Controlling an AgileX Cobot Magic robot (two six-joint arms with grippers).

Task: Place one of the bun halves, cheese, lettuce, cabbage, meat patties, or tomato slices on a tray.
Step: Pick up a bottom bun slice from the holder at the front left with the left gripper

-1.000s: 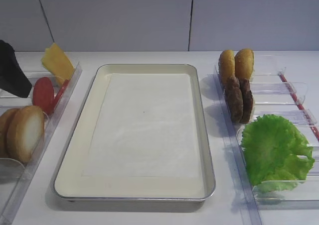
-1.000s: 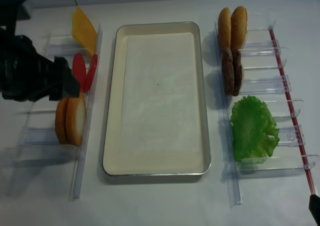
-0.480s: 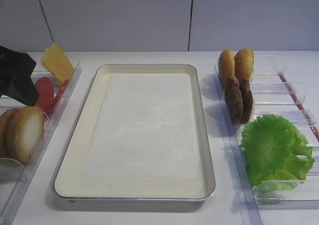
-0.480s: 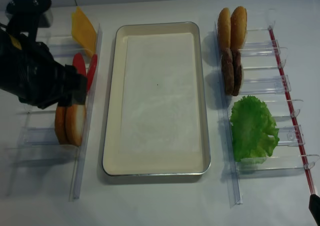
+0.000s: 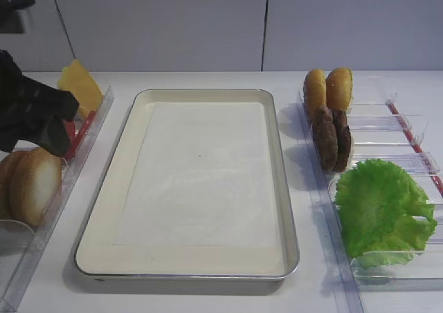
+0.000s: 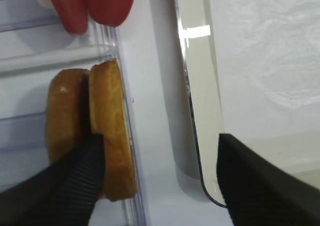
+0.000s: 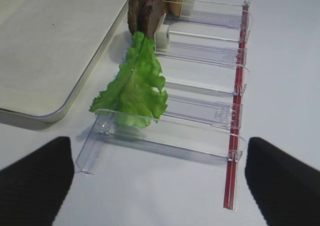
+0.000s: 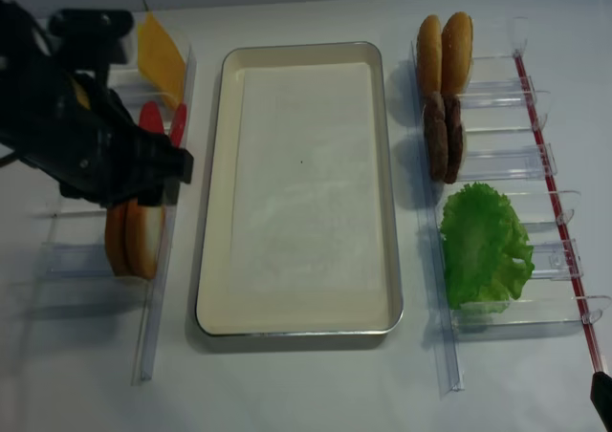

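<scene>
Two bun halves (image 6: pixel 111 131) stand on edge in the left rack, the right one showing its pale face (image 5: pixel 34 188). My left gripper (image 6: pixel 160 181) hangs open over them: one finger sits at the gap between the halves, the other over the corner of the tray (image 6: pixel 200 86). The cream tray (image 5: pixel 201 174) holds only its paper liner. Tomato slices (image 8: pixel 151 121) and cheese (image 8: pixel 161 59) stand further back in that rack. On the right are meat patties (image 5: pixel 332 140) and lettuce (image 7: pixel 135 83). My right gripper (image 7: pixel 157 186) is open over bare table. Cabbage is out of view.
Clear plastic racks (image 8: pixel 158 289) (image 7: pixel 200 116) flank the tray on both sides; the right one has a red strip (image 7: pixel 235 136) along its outer edge. Two brown bun halves (image 5: pixel 329 88) stand at the back of the right rack. A grey wall lies behind the table.
My left arm has come mainly down from beside the tomato slices to over the bun halves, and its jaws have narrowed. The right gripper and the food have not moved.
</scene>
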